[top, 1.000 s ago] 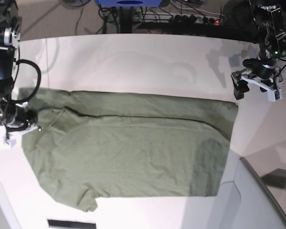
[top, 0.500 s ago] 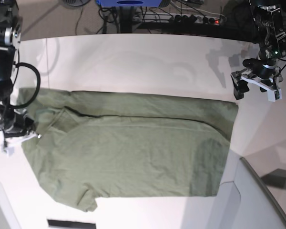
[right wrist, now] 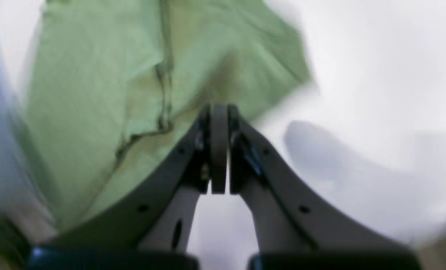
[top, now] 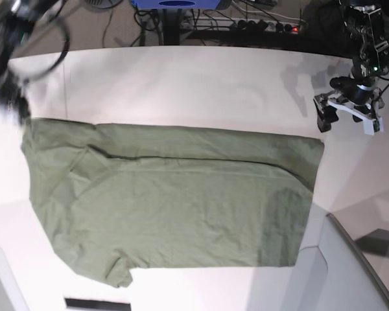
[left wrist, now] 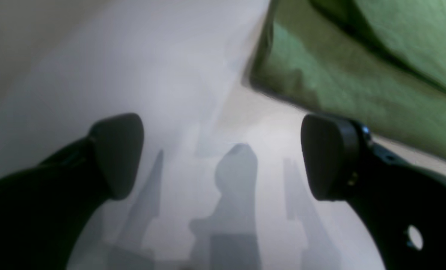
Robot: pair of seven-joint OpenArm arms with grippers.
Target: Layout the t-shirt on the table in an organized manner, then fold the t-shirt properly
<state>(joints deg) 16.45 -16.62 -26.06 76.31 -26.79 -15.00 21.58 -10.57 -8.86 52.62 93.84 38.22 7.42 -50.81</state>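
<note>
Two changes since a second ago, both beside the t-shirt (top: 175,201).

Nearest of all, below the shirt's near edge: a short dark strip (top: 97,302), cut off by the bottom of the base view. Right of the shirt's near right corner: a grey slab (top: 350,272), also cut off, hard to say what.

Then the shirt itself. Spread flat and wide on the white table (top: 181,84), olive green, with a long fold line along its far side and one short sleeve poking out at the near left corner. Same spot as before. Collar end now bare and a bit smoother.

Down on that collar end a second ago: the right gripper (right wrist: 218,112). Now up and away, past the shirt's far left corner. Only a dark smear in the base view, too blurry to make out. Seen from its own wrist: fingers pressed tight together, nothing between them, green cloth under and beyond the tips. Blurry there too.

Beyond the shirt's far right corner: the left gripper (top: 347,118), up over bare table, near the corner but not touching. Hardly moved from before, just turned a little. Spread very wide in the wrist view, fingers (left wrist: 117,150) far apart, holding nothing, only grey shadows on the table between them. Shirt corner up and to the right of the fingers, soft and out of focus.

Farthest from the shirt, past the table's far edge: cables (top: 149,29), a power strip (top: 272,27) with a red light, and a blue thing (top: 175,3) cut off at the top.
</note>
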